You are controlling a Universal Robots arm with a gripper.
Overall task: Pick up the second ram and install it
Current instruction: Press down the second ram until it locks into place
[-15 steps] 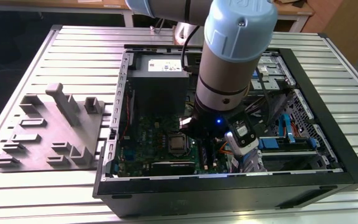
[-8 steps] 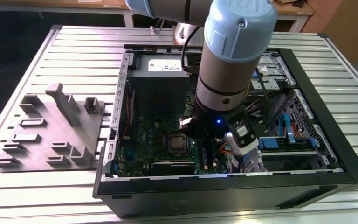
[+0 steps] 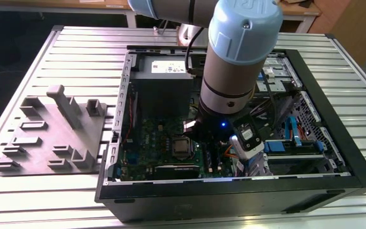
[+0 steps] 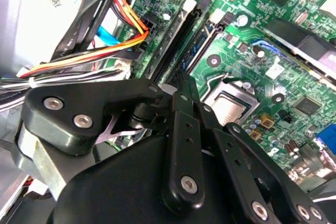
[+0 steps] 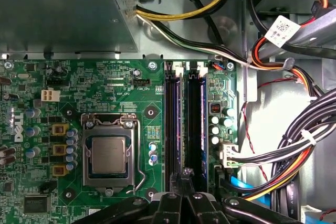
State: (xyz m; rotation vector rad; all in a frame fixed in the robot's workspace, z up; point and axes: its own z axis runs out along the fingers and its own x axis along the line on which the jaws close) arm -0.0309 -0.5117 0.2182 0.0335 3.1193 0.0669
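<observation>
In both wrist views my gripper (image 5: 186,174) (image 4: 185,80) hangs low over the green motherboard (image 5: 84,82), at one end of its four long memory slots (image 5: 173,119). Its fingertips are together and I see nothing between them. A thin dark blue-green strip with chips, the second ram (image 4: 202,45) (image 5: 201,114), seems to stand on edge in the slot nearest the cable bundle. Whether it is fully seated I cannot tell. In the exterior view the arm (image 3: 234,71) reaches down into the open computer case (image 3: 335,143).
The CPU socket (image 5: 107,153) lies beside the slots. Cable bundles (image 5: 294,145) crowd the other side, and a metal power supply box (image 5: 58,9) sits past the board. A grey moulded fixture (image 3: 55,133) rests on the slatted table at the exterior view's left.
</observation>
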